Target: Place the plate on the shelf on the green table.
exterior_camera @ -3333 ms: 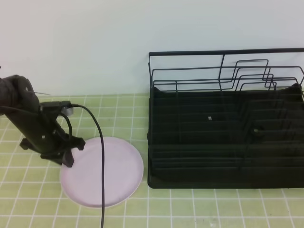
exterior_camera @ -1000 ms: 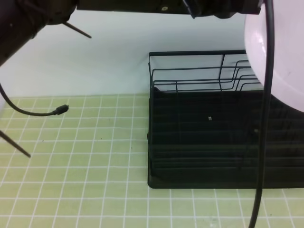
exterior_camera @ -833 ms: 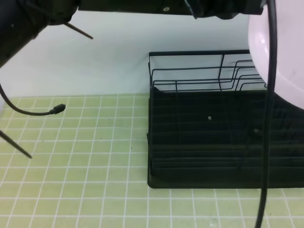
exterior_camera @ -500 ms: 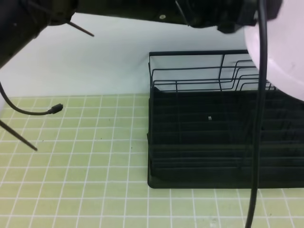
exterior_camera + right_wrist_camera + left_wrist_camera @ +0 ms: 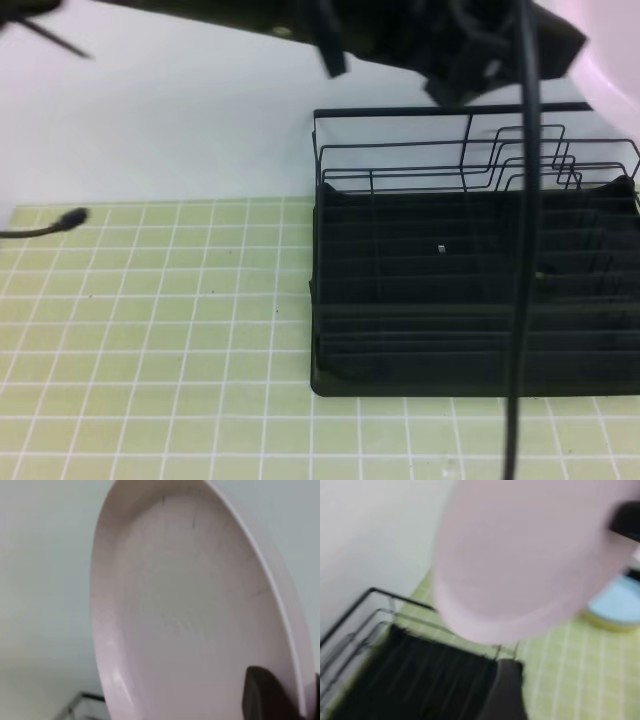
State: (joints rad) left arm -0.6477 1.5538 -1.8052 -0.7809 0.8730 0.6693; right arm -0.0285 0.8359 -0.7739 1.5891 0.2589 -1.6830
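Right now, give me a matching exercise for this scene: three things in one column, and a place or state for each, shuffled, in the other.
Things:
1. plate
2. shelf
3. right gripper

Places or states:
A. stands on the green table, nothing in it
B. up in the air, nearly on edge
C. shut on the plate's rim

Pairs: 1-B, 2-A, 3-C

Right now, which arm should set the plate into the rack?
Right. Its claw is shut on the plate, held on edge above the rack; the left arm looks to have let go.
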